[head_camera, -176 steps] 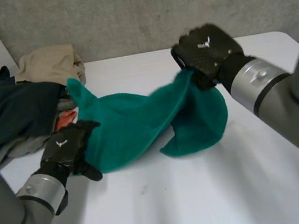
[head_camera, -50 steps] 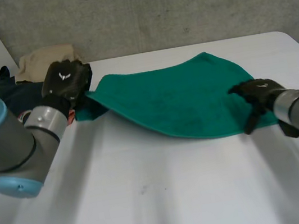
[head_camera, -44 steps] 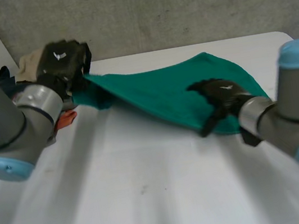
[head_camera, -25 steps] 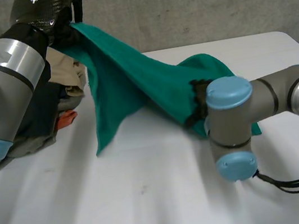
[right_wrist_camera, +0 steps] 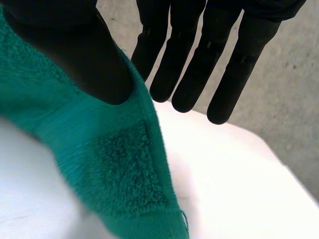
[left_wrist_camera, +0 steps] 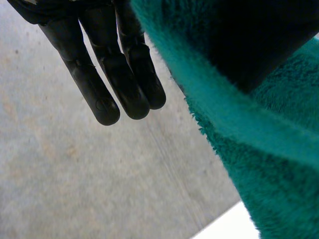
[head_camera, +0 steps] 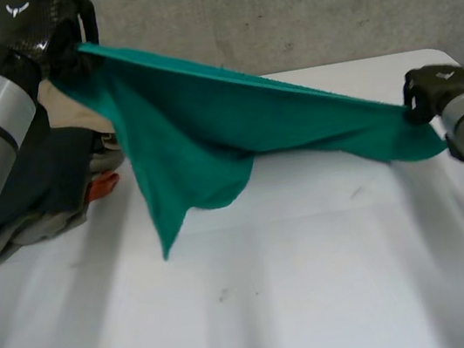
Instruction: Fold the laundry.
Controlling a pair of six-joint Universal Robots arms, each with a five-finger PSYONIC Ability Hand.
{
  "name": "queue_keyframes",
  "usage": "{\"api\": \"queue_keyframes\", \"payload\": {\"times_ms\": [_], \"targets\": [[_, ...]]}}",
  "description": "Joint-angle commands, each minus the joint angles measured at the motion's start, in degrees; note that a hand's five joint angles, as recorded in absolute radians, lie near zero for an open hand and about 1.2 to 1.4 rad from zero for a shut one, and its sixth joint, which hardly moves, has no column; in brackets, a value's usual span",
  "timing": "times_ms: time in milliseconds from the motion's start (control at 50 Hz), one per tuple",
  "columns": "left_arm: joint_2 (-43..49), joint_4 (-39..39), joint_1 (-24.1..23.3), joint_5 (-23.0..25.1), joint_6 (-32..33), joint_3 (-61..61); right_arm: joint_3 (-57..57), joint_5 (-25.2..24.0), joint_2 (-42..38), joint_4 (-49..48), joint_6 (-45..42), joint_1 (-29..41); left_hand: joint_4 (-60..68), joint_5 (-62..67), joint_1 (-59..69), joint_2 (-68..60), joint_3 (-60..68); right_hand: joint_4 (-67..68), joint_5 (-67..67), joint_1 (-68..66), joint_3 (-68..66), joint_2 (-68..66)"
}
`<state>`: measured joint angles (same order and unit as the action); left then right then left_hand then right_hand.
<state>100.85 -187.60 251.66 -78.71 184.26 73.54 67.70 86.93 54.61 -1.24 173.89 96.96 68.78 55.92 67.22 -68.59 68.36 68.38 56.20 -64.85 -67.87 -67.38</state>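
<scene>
A green towel [head_camera: 208,134] hangs stretched above the white table [head_camera: 306,304] between my two hands. My left hand [head_camera: 31,20] holds one corner high at the far left, over the clothes pile. In the left wrist view its thumb [left_wrist_camera: 259,40] clamps the towel's hem [left_wrist_camera: 234,129], and the fingers [left_wrist_camera: 122,79] beside it are straight. My right hand [head_camera: 432,87] is low at the table's right edge, holding the opposite end. There the thumb [right_wrist_camera: 75,55] presses down on the towel's corner [right_wrist_camera: 119,169]. The towel's loose corner hangs to a point below my left hand.
A pile of laundry lies at the table's far left: a dark garment [head_camera: 35,183], a beige one [head_camera: 71,107] and a bit of orange cloth [head_camera: 103,184]. A grey concrete wall [head_camera: 294,5] stands behind the table.
My right hand has left the towel's middle, closed on its end and pulled it out to the right. The left hand has lifted its corner higher, and the towel now hangs taut.
</scene>
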Motion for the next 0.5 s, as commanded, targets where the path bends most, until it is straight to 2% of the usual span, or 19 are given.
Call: {"api": "queue_keyframes", "payload": {"times_ms": [20, 120, 180, 220, 280, 360, 500], "targets": [[-1.62, 8.03, 2.87, 0.58, 1.19, 2.40, -2.56, -8.43, 12.16, 15.18, -16.08, -6.25, 11.22, 14.08, 12.78, -11.41, 11.64, 11.62, 13.80, -15.15, -12.13, -12.62], [-3.73, 16.55, 5.06, 0.67, 5.57, 3.28, -4.94, -9.94, 20.79, 25.92, -30.26, -8.63, 11.22, 14.08, 12.78, -11.41, 11.64, 11.62, 13.80, -15.15, -12.13, -12.62], [-4.17, 22.44, 6.21, 0.67, 11.90, 3.28, -7.74, -9.86, 24.57, 32.06, -35.88, -8.81, 11.22, 14.08, 12.78, -11.41, 11.64, 11.62, 13.80, -15.15, -12.13, -12.62], [-4.17, 25.51, 6.82, 0.75, 16.72, 3.28, -9.24, -9.94, 25.81, 34.71, -37.13, -8.72, 11.22, 14.08, 12.78, -11.41, 11.64, 11.62, 13.80, -15.15, -12.13, -12.62], [-4.09, 27.46, 6.83, 0.75, 20.60, 3.28, -11.88, -10.12, 26.16, 38.24, -38.28, -8.63, 11.22, 14.08, 12.78, -11.41, 11.64, 11.62, 13.80, -15.15, -12.13, -12.62], [-0.41, 27.73, 6.39, 0.67, 23.69, 3.02, -12.15, -10.73, 24.59, 39.56, -38.28, -8.89, 11.22, 14.08, 12.78, -11.41, 11.64, 11.62, 13.80, -15.15, -12.13, -12.62], [13.72, 23.53, 5.25, -0.12, 23.95, -6.45, -17.14, -8.98, 10.28, 38.34, -37.67, -7.93, 11.22, 14.08, 12.78, -11.41, 11.64, 11.62, 13.80, -15.15, -12.13, -12.62]]}}
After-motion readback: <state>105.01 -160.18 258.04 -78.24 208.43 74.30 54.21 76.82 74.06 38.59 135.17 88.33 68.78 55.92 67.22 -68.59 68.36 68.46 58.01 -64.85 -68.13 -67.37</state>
